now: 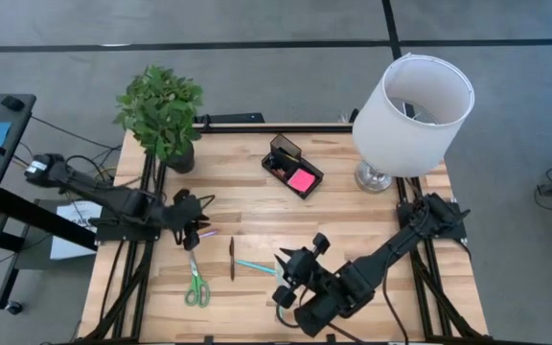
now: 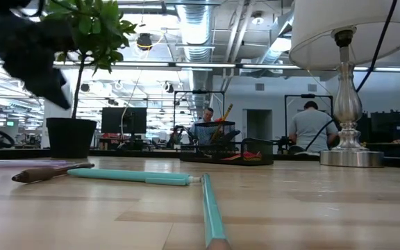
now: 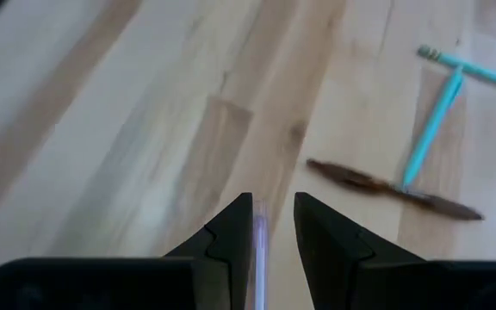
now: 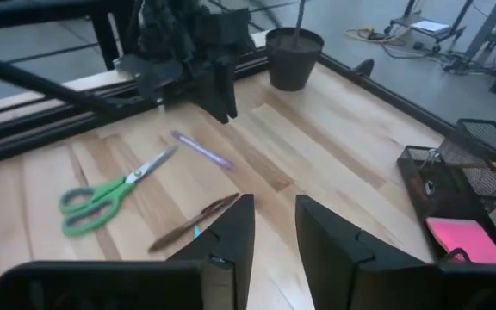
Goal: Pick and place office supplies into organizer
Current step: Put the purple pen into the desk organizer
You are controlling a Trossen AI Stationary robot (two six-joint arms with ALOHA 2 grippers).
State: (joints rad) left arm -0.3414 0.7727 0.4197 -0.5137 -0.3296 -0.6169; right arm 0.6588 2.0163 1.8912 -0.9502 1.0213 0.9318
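1. Left wrist view: a pale purple pen [image 3: 259, 237] lies on the wood below and beyond the tips of my left gripper [image 3: 273, 226], showing through the gap. My fingers are spread, still well above it, and not yet touching it as far as I can tell.
2. The pen's long axis runs straight ahead from my left gripper, in line with the gap between my fingers. In the high view the same pen [image 1: 205, 233] lies just beside my left gripper [image 1: 192, 235], pointing away toward the table's middle.
3. Beyond my left fingertips lies a dark brown pen [image 3: 394, 189], and past it two teal pens [image 3: 433, 127] crossing in a rough T.
4. The green-handled scissors [image 1: 196, 285] lie near my left gripper, toward the table's front edge, blades pointing back toward me.
5. Progress, as I judge it: early to middle. The organizer [image 1: 292, 167] sits well away from both my grippers, near the lamp [image 1: 411, 112], and already holds a pink sticky-note pad [image 1: 302, 180]. In the right wrist view its taller section [image 4: 480, 164] seems to hold something, but I cannot tell what.
6. Still loose on the table: the purple pen, brown pen, teal pens and scissors.
7. My right gripper [image 1: 286, 273] waits near the teal pens, fingers spread and holding nothing.
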